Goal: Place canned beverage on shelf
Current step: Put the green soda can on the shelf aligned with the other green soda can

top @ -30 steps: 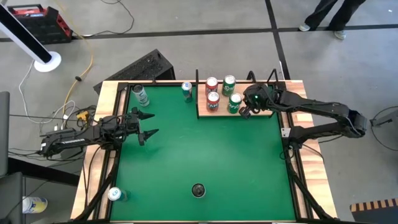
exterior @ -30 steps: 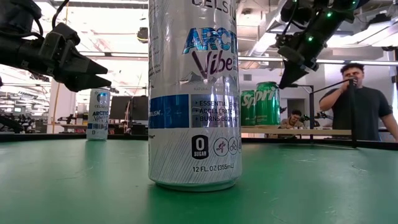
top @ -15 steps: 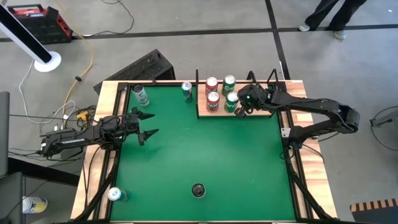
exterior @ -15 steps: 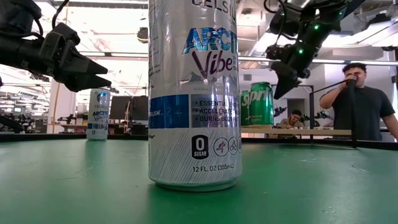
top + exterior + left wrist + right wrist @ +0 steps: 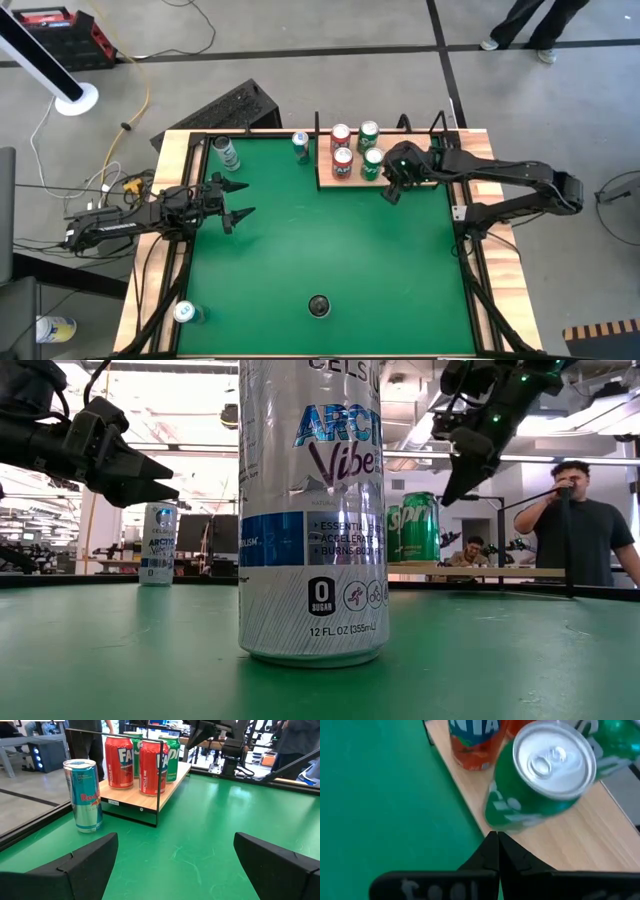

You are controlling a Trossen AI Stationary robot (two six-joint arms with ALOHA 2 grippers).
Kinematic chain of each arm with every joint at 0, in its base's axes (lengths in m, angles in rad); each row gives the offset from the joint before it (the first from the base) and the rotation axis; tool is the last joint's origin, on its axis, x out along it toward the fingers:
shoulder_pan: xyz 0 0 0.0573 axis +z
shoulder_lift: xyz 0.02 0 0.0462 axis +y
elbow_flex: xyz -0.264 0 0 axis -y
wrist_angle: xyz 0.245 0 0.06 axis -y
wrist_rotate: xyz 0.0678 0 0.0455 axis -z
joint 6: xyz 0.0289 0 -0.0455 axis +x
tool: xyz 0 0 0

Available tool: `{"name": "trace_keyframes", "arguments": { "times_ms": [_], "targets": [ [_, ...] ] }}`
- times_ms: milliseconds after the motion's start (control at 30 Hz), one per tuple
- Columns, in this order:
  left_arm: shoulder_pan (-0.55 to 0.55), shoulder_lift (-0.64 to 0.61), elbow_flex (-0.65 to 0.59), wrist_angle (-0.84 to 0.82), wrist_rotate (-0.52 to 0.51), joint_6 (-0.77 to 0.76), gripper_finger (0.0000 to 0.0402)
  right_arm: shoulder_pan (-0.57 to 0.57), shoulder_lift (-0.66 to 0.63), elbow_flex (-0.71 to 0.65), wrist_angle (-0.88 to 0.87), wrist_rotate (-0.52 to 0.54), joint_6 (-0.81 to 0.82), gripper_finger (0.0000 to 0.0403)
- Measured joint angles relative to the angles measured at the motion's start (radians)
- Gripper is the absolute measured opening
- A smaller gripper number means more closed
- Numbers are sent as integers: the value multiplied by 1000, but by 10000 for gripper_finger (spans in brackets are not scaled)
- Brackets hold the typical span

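Right gripper (image 5: 390, 188) pinched fully shut on nothing, hanging just off the front edge of the shelf (image 5: 400, 182), fingertips meeting beside the near green can (image 5: 540, 780) without touching it. Four cans upright on the shelf at the table's far side: two red (image 5: 342, 163), two green (image 5: 368, 134). In the low view most of the shelf hidden behind a big silver can (image 5: 312, 510) close to the lens, its top cut off; only one green can (image 5: 418, 526) and a strip of plank visible there. Left gripper (image 5: 237, 200) spread wide and empty, parked over the left part of the green table (image 5: 330, 250). Blue-silver can (image 5: 84, 795) on the mat just beside the shelf's left end. Another can upright at the far left corner, one more upright (image 5: 185, 312) at the near left corner; labels unreadable from above. Person (image 5: 580, 525) behind the table, partly cut off.
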Motion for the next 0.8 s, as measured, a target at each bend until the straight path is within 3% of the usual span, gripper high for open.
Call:
{"name": "trace_keyframes", "arguments": {
  "times_ms": [200, 800],
  "targets": [
    [0, 0, 0, 0, 0, 0, 382, -11, 40, 0, 86, 0, -47, 20],
    [0, 0, 0, 0, 0, 0, 382, -35, 39, 0, 99, -2, -69, 20]
  ]
}}
